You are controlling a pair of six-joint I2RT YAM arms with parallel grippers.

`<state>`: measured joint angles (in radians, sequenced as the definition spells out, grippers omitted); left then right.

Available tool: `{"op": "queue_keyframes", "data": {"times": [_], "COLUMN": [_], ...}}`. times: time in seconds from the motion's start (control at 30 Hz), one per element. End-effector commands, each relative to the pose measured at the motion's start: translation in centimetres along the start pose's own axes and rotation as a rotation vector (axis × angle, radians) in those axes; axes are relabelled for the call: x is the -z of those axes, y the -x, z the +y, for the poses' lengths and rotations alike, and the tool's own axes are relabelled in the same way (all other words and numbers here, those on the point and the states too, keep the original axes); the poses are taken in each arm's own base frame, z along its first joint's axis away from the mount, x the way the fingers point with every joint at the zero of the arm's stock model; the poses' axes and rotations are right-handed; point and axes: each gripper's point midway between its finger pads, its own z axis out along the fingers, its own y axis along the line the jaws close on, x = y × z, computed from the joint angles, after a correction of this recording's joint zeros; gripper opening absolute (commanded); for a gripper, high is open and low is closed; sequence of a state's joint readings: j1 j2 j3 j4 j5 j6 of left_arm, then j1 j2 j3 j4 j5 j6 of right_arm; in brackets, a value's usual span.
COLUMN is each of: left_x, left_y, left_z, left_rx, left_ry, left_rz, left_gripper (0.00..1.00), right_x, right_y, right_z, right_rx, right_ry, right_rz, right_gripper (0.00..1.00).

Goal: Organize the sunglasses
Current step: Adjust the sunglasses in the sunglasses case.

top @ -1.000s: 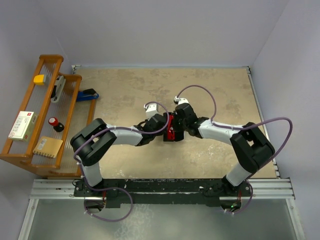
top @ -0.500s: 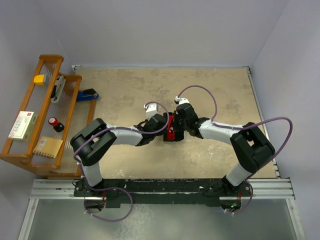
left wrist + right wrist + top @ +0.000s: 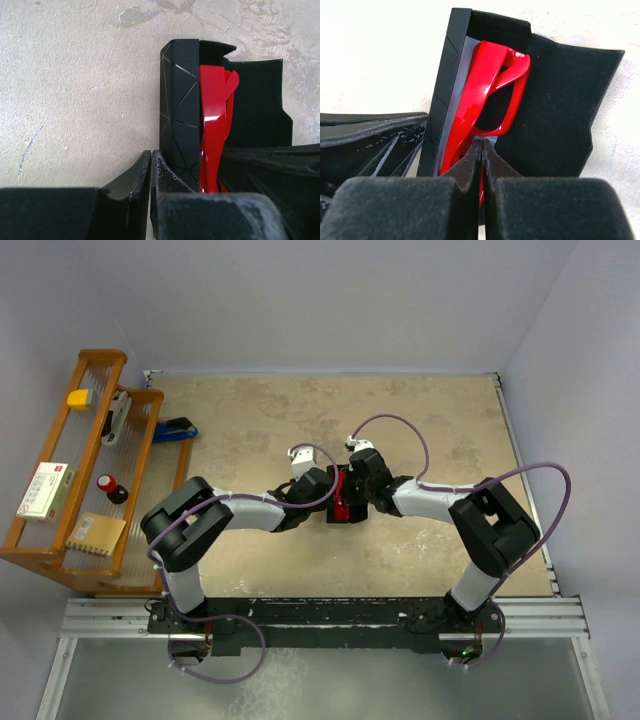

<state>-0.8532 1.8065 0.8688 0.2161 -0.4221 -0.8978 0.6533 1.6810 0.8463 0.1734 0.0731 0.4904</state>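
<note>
Two tools meet mid-tabletop (image 3: 250,430) at the sunglasses (image 3: 487,85): glossy red plastic, standing on edge inside an open matte black case (image 3: 180,100), long axis running near-to-far. The left tool (image 3: 151,165), pads together, lies against the case's hard faceted left wall. The right tool (image 3: 482,155), pads also together, sits at about the frame's middle, pointing across that axis; whether it pinches the frame is unclear.
</note>
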Motion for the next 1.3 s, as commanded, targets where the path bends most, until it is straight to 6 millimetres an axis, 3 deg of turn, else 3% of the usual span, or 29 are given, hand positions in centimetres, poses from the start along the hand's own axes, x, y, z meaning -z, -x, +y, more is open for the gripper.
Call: {"op": "queue_keyframes", "data": {"times": [0.0,0.57,0.7,1.27], "left_x": [0.2,-0.1,-0.1,0.0], "left_y": [0.3,-0.3,-0.3,-0.2], "left_z": [-0.9,-1.0,-1.0,-0.7], "left_rx": [0.004,0.012,0.011,0.009], "left_ry": [-0.029,-0.036,-0.034,-0.026], "left_rz": [-0.002,0.014,0.014,0.008], "left_gripper": [0.00,0.00,0.00,0.00], "right_x": [-0.6,-1.5,-1.5,3.7], "right_y": [0.7,0.8,0.5,3.4], "right_z": [0.8,2.0,1.5,-0.9], "right_rx": [-0.020,-0.025,-0.021,0.021], "right_ry": [0.033,0.097,0.074,-0.057], "right_rz": [-0.019,-0.021,-0.009,-0.109], "right_gripper": [0.00,0.00,0.00,0.00]}}
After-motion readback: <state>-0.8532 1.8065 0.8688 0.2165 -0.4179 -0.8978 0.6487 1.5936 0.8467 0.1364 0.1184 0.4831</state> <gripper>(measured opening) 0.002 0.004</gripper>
